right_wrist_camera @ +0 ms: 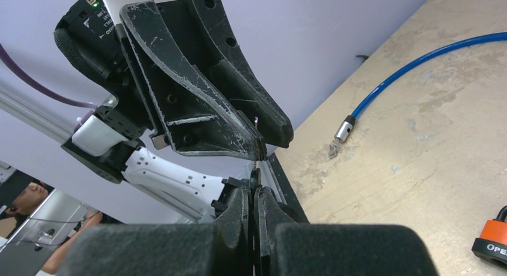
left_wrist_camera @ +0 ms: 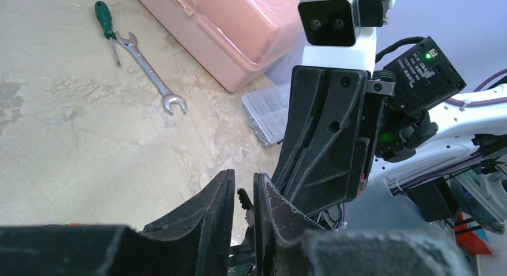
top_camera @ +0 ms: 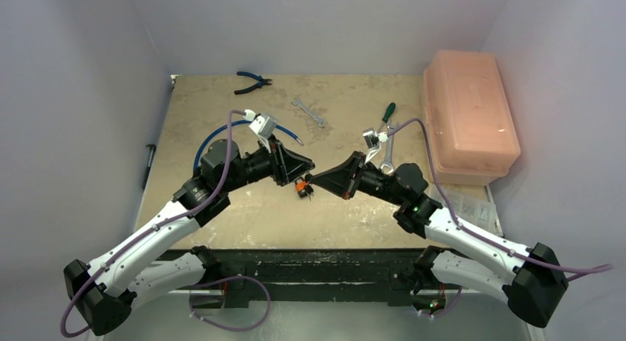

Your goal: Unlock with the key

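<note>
My two grippers meet tip to tip above the middle of the table. The right gripper [top_camera: 319, 181] [right_wrist_camera: 256, 192] is shut on a small dark key [right_wrist_camera: 255, 177], whose end sticks up out of its fingertips. The left gripper [top_camera: 308, 173] [left_wrist_camera: 244, 189] has come over that free end. Its jaws stand a narrow gap apart, and the key [left_wrist_camera: 241, 197] leans against one finger with daylight on its other side. An orange padlock [top_camera: 300, 186] [right_wrist_camera: 493, 239] lies on the table just under the grippers, and nothing holds it.
The blue cable [top_camera: 210, 138] [right_wrist_camera: 418, 64] curls behind the left arm, its metal end lying loose. A pink lidded box [top_camera: 470, 116] stands at the right edge. Two spanners [top_camera: 308, 112] [top_camera: 387, 153], a green screwdriver [top_camera: 385, 114] and pliers [top_camera: 254, 80] lie further back.
</note>
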Available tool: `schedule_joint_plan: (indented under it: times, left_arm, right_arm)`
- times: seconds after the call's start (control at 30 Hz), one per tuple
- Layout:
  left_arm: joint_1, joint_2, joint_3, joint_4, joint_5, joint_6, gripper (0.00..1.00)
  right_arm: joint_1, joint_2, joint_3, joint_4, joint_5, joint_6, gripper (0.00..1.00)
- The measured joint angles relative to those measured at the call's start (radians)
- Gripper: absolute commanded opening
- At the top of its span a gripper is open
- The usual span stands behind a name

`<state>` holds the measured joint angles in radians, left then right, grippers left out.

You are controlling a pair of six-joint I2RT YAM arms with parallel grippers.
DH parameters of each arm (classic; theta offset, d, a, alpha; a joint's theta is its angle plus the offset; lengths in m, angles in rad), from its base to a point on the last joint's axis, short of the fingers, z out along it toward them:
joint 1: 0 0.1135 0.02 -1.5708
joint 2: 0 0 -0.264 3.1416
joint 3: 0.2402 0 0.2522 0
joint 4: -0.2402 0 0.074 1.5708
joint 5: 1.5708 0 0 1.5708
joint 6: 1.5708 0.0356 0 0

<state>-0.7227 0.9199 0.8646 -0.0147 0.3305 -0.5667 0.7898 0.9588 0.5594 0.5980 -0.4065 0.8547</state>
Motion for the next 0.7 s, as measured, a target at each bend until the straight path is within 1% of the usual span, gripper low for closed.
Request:
schedule_joint_plan:
  times: [0.1, 0.13, 0.2, 0.23, 0.37, 0.4, 0.5, 0.53, 0.57, 0.6, 0.7]
  left_arm:
    - [0.0, 0.002, -0.008, 0.007, 0.014, 0.0, 0.22]
    - [0.0, 0.003, -0.011, 0.008, 0.018, -0.001, 0.18]
    - [0.0, 0.006, -0.013, 0.01, 0.027, -0.004, 0.02]
    - [0.0, 0.007, -0.013, 0.016, 0.035, -0.014, 0.0]
    - [-0.001, 0.007, -0.014, 0.034, 0.048, -0.036, 0.0]
    - [0.0, 0.007, -0.018, 0.036, 0.047, -0.043, 0.0]
    - [-0.001, 0.006, -0.024, 0.039, 0.036, -0.053, 0.0]
    - [-0.002, 0.006, -0.026, 0.04, 0.032, -0.053, 0.0]
    - [-0.003, 0.006, -0.026, 0.039, 0.023, -0.052, 0.0]
    - [-0.003, 0.007, -0.027, 0.037, 0.014, -0.052, 0.0]
    - [-0.003, 0.006, -0.027, 0.036, -0.011, -0.053, 0.0]
  right_arm:
    - [0.0, 0.003, 0.0, 0.002, -0.004, 0.0, 0.0]
    - [0.0, 0.004, 0.0, 0.002, -0.004, 0.0, 0.0]
    - [0.0, 0.004, 0.0, 0.002, -0.004, 0.0, 0.0]
    - [0.0, 0.004, 0.0, 0.001, -0.003, -0.002, 0.0]
    - [0.0, 0.009, 0.0, 0.005, -0.003, -0.01, 0.0]
    - [0.0, 0.009, 0.0, 0.004, -0.003, -0.01, 0.05]
    - [0.0, 0.009, 0.0, -0.008, 0.003, -0.011, 0.45]
    - [0.0, 0.009, 0.0, -0.014, 0.008, -0.014, 0.53]
    - [0.0, 0.009, 0.0, -0.015, 0.008, -0.005, 0.58]
    - [0.0, 0.007, 0.0, -0.014, 0.01, -0.009, 0.59]
    - [0.0, -0.002, 0.0, -0.013, 0.015, -0.011, 0.59]
